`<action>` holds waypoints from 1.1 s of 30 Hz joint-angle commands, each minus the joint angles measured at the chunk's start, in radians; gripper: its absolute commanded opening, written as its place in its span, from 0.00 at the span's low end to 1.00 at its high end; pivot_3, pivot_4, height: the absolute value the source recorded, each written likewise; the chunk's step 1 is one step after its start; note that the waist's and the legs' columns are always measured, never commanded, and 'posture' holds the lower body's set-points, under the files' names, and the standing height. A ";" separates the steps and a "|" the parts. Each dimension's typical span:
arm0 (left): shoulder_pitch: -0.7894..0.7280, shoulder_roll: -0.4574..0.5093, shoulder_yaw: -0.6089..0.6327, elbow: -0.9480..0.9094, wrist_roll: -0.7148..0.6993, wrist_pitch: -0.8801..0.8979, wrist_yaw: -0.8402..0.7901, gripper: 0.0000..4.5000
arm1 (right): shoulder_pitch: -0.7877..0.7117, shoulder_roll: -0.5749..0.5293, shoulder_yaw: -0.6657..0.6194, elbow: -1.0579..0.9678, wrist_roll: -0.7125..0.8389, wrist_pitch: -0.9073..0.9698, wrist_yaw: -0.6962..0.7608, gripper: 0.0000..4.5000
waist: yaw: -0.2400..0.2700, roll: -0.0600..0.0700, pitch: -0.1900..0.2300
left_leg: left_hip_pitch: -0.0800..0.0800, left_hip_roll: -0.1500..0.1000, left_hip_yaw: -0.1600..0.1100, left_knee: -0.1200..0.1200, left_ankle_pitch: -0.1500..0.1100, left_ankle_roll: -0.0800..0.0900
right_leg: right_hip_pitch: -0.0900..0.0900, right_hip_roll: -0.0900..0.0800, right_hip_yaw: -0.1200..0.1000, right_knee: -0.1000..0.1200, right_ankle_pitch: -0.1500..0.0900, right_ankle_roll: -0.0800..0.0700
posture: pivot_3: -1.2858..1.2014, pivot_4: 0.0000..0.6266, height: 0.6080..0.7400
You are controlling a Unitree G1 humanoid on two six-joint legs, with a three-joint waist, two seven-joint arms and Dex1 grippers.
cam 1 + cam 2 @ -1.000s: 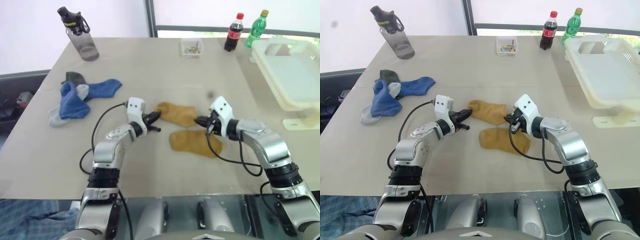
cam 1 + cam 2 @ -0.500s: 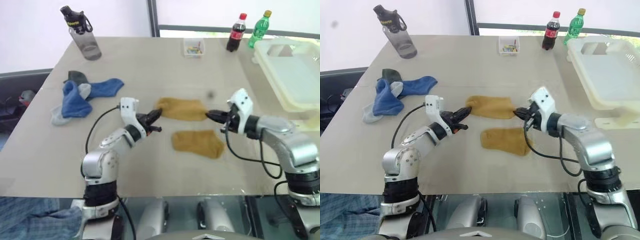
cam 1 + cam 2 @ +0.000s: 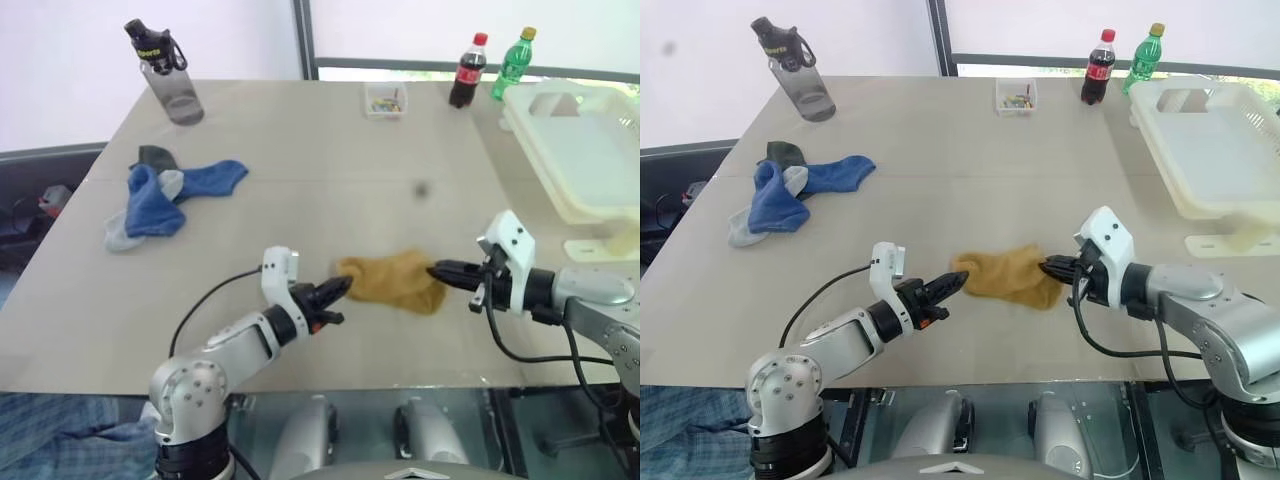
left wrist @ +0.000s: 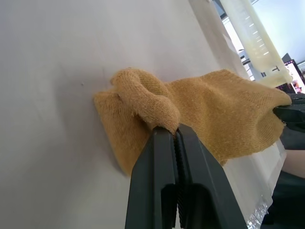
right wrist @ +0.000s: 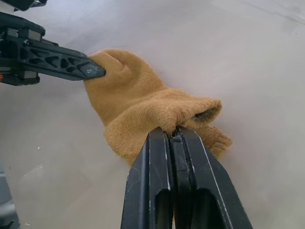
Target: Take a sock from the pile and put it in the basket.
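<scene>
A mustard-yellow sock [image 3: 390, 280] is stretched low over the table near its front edge. My left gripper [image 3: 340, 290] is shut on the sock's left end, and my right gripper [image 3: 437, 270] is shut on its right end. In the wrist views each pair of black fingers [image 4: 170, 130] [image 5: 170, 131] pinches a fold of the knit. The pile [image 3: 160, 195] of blue and grey socks lies far off at the table's left. The cream basket [image 3: 535, 150] stands at the far right, well away from both grippers.
A grey water bottle [image 3: 165, 70] stands at the back left. A small clear box [image 3: 384, 98], a cola bottle [image 3: 464, 70] and a green bottle [image 3: 512, 62] line the back edge. The table's front edge runs just below both grippers.
Both grippers have drawn the mustard sock back toward the table's front edge, over the spot where a second mustard sock lay. Both have stayed shut on it.
</scene>
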 commanded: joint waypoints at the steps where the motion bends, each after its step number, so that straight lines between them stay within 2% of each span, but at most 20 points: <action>1: 0.015 0.018 0.001 -0.042 -0.051 0.010 0.032 0.01 | 0.011 0.001 0.004 -0.035 0.019 0.001 -0.023 0.00 | 0.000 0.000 0.000 | 0.000 0.000 0.000 0.000 0.000 0.000 | 0.000 0.000 0.000 0.000 0.000 0.000 | 0.52 0.24 1.00; 4: 0.023 0.036 -0.013 -0.029 -0.061 0.005 0.043 0.01 | 0.032 0.011 0.021 -0.012 0.009 0.001 -0.050 0.00 | 0.000 0.000 0.000 | 0.000 0.000 0.000 0.000 0.000 0.000 | 0.000 0.000 0.000 0.000 0.000 0.000 | 0.52 0.24 1.00; 8: 0.015 0.072 -0.052 -0.002 -0.002 -0.031 0.032 0.01 | 0.052 0.011 0.046 0.034 -0.043 -0.049 -0.074 0.00 | 0.000 0.000 0.000 | 0.001 0.000 0.000 -0.001 0.000 0.000 | 0.001 0.000 0.000 -0.001 0.000 0.000 | 0.52 0.24 1.00; 19: 0.001 0.079 -0.074 0.054 -0.010 -0.085 0.009 0.01 | 0.063 -0.002 0.054 0.102 -0.083 -0.082 -0.081 0.00 | 0.001 0.000 0.000 | 0.001 0.000 0.000 -0.002 0.000 0.000 | 0.001 0.000 0.000 -0.002 0.000 0.000 | 0.52 0.24 1.00; 22: -0.003 0.083 -0.081 0.063 -0.016 -0.084 0.007 0.00 | 0.089 -0.023 0.054 0.092 -0.074 -0.068 -0.060 0.22 | 0.003 0.000 0.000 | 0.001 0.000 -0.001 -0.002 0.000 0.000 | 0.001 0.000 0.000 -0.003 0.000 0.000 | 0.52 0.24 1.00; 23: -0.004 0.084 -0.084 0.067 -0.017 -0.082 0.006 0.00 | 0.104 -0.038 0.054 0.079 -0.075 -0.079 -0.046 0.36 | 0.003 0.000 0.000 | 0.001 0.000 0.000 -0.002 0.000 0.000 | 0.001 0.000 0.000 -0.003 0.000 0.000 | 0.52 0.24 1.00; 24: -0.006 0.085 -0.086 0.071 -0.018 -0.081 0.006 0.00 | 0.116 -0.054 0.052 0.065 -0.080 -0.089 -0.038 0.36 | 0.003 0.000 0.000 | 0.001 0.000 0.000 -0.002 0.000 0.000 | 0.001 0.000 0.000 -0.003 0.000 0.000 | 0.52 0.24 1.00; 25: -0.007 0.086 -0.087 0.074 -0.019 -0.079 0.005 0.00 | 0.121 -0.068 0.032 0.053 -0.070 -0.098 -0.022 0.41 | 0.005 0.000 0.000 | 0.001 0.000 0.000 -0.002 0.000 0.000 | 0.001 0.000 0.000 -0.003 0.000 0.000 | 0.52 0.24 1.00; 28: -0.009 0.090 -0.089 0.077 -0.021 -0.078 0.001 0.00 | 0.097 -0.072 -0.032 0.032 -0.022 -0.127 0.008 0.41 | 0.004 0.000 0.000 | 0.001 0.000 0.000 -0.003 0.000 0.000 | 0.002 0.000 0.000 -0.004 0.000 0.000 | 0.52 0.24 1.00; 31: -0.010 0.092 -0.090 0.081 -0.027 -0.076 -0.002 0.00 | 0.043 -0.019 -0.036 0.021 -0.011 -0.161 -0.028 0.41 | -0.002 0.000 0.000 | 0.001 0.000 0.000 -0.003 0.000 0.000 | 0.002 0.000 0.000 -0.004 0.000 0.000 | 0.52 0.24 1.00; 33: -0.011 0.090 -0.091 0.084 -0.032 -0.077 -0.005 0.00 | 0.013 0.068 0.009 0.044 -0.055 -0.215 -0.098 0.41 | -0.002 0.000 0.000 | 0.001 0.001 -0.001 -0.003 0.000 0.000 | 0.002 0.001 -0.001 -0.004 0.000 0.000 | 0.52 0.24 1.00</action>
